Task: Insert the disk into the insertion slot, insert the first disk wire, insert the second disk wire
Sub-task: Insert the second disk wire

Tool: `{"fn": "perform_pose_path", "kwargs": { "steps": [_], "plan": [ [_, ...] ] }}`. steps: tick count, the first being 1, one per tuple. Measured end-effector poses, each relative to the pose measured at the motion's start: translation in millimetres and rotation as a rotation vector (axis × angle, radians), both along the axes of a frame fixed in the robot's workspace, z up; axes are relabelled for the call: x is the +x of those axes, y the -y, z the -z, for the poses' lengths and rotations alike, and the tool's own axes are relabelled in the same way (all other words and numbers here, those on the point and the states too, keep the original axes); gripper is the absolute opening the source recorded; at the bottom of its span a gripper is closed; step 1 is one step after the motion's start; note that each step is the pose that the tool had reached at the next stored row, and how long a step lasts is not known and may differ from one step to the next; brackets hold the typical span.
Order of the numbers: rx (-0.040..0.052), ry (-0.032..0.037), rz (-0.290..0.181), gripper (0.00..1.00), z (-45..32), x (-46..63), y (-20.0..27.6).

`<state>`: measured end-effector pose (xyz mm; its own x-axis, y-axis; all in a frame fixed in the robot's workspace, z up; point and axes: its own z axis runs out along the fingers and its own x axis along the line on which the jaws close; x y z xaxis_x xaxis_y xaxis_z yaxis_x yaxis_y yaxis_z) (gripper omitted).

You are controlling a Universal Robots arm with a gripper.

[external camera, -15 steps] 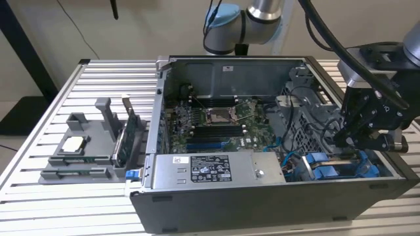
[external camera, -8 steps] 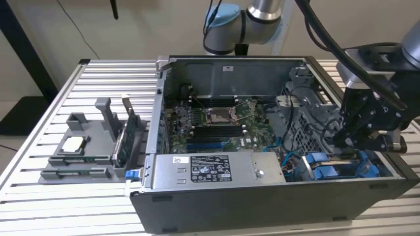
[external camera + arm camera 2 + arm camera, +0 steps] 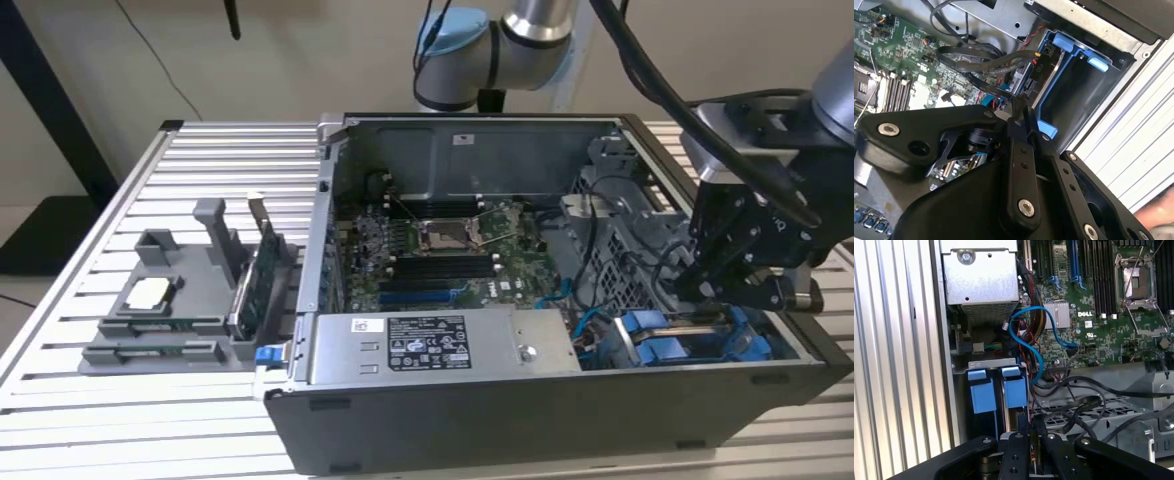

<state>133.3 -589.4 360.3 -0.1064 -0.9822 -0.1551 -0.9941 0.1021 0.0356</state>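
My gripper (image 3: pixel 718 292) hangs inside the open computer case at the exterior view's right, just above the insertion slot (image 3: pixel 657 345), a dark bay with bright blue rails. In both wrist views its fingers (image 3: pixel 1015 150) stand pressed together on the black plug of a disk wire (image 3: pixel 985 82), a flat dark cable that loops back over the motherboard. The gripper (image 3: pixel 1029 434) is right at the slot's blue tabs (image 3: pixel 982 392). A thin silver edge, seemingly the disk (image 3: pixel 1055 77), stands in the slot (image 3: pixel 1068 47), with another plug with red and yellow leads (image 3: pixel 1037 59) at its end.
A green motherboard (image 3: pixel 454 250) covers the case floor, and a labelled silver power supply (image 3: pixel 427 345) lies along the front wall. A blue cable (image 3: pixel 1026 335) curls beside the bay. A grey fixture with parts (image 3: pixel 174 300) stands on the slatted table outside the case.
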Motion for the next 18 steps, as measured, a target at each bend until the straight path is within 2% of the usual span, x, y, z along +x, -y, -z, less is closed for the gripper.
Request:
{"fn": "perform_pose_path", "kwargs": {
  "steps": [5,16,18],
  "plan": [
    [0.0002,0.0015,0.000,0.16,0.6,-0.2,0.0],
    [-0.0009,0.0197,0.000,0.16,4.5,-3.9,0.1],
    [-0.0009,0.0208,0.000,0.16,4.7,-3.9,0.2]
  ]
}}
